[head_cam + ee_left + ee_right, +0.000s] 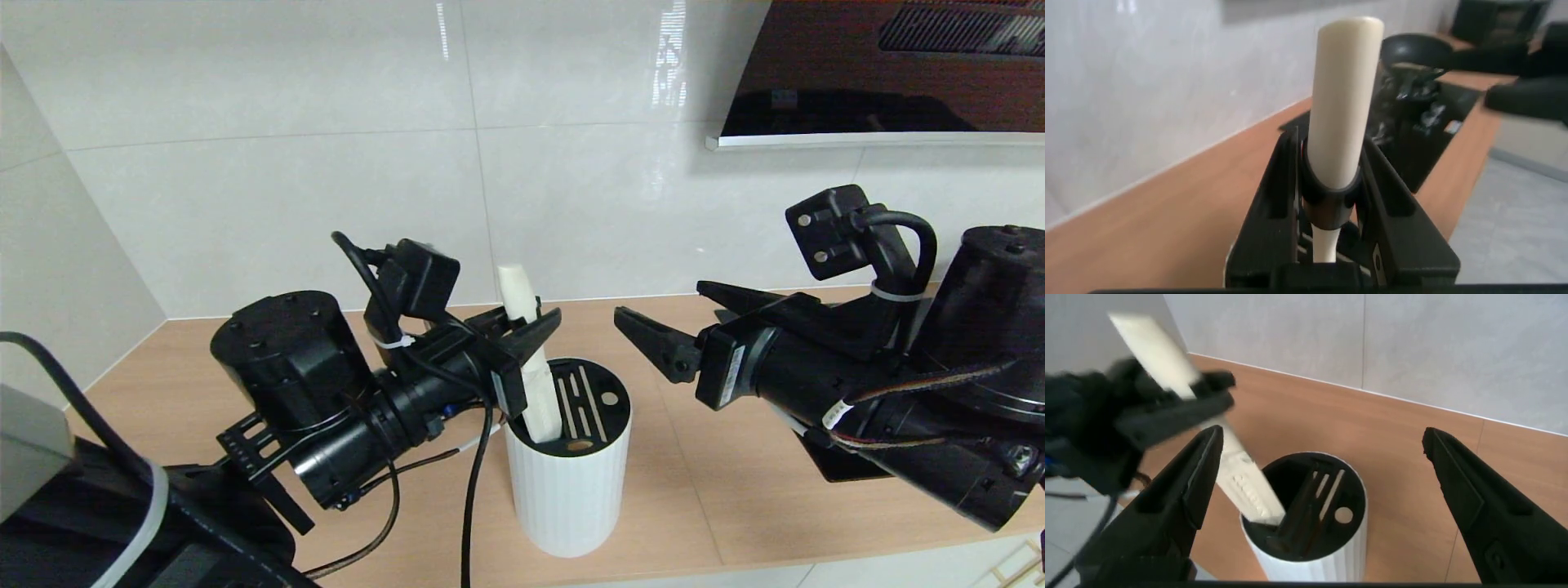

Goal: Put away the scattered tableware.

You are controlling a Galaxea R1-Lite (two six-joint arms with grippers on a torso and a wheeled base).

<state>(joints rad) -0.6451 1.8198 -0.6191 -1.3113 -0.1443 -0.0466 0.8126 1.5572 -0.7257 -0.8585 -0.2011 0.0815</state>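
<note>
Wooden desk (718, 506) carries a white ribbed holder (567, 498) with a slotted black top. Right fingers (653, 339) hang wide apart and empty, near it. Left fingers (531, 333) clamp a cream-handled utensil (518, 287), tilted, its tip inside the holder. Insertion seems underway; next, lower it fully and release.

Cream utensil (517, 290) lower end hidden inside white holder (569, 498), range hood (882, 77) cut off

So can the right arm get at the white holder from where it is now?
Probably yes. The right pincer is open beside the holder, with bare counter between them; the left pincer, shut on a knife, crowds only the holder's other side.
</note>
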